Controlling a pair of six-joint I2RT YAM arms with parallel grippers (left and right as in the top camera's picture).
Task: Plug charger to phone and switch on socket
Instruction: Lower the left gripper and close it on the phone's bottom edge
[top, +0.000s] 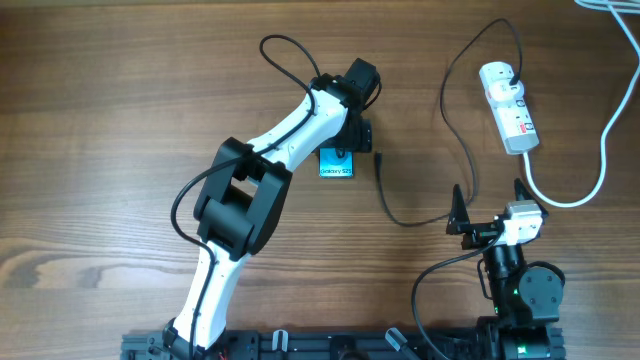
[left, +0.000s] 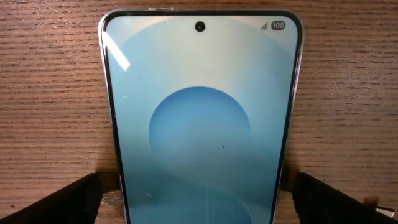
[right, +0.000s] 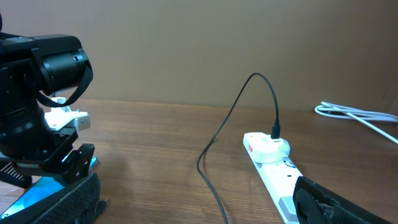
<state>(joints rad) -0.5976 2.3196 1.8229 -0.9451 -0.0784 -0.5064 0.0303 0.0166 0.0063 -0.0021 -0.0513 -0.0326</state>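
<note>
The phone (top: 337, 166) lies flat on the wooden table with its teal screen up, and it fills the left wrist view (left: 199, 124). My left gripper (top: 342, 148) is open and low over the phone, one finger on each side with a small gap (left: 199, 202). The black charger cable (top: 462, 150) runs from the white plug in the socket strip (top: 510, 108) and loops across the table. Its plug tip (top: 380, 157) lies loose just right of the phone. My right gripper (top: 490, 200) is open and empty, with the cable (right: 214, 174) lying on the table below it.
The strip's thick white cord (top: 600, 150) curves off to the right edge and shows at the far right of the right wrist view (right: 354, 115). The strip (right: 273, 165) lies ahead and right of my right gripper. The left arm (right: 37, 106) stands at the left of that view.
</note>
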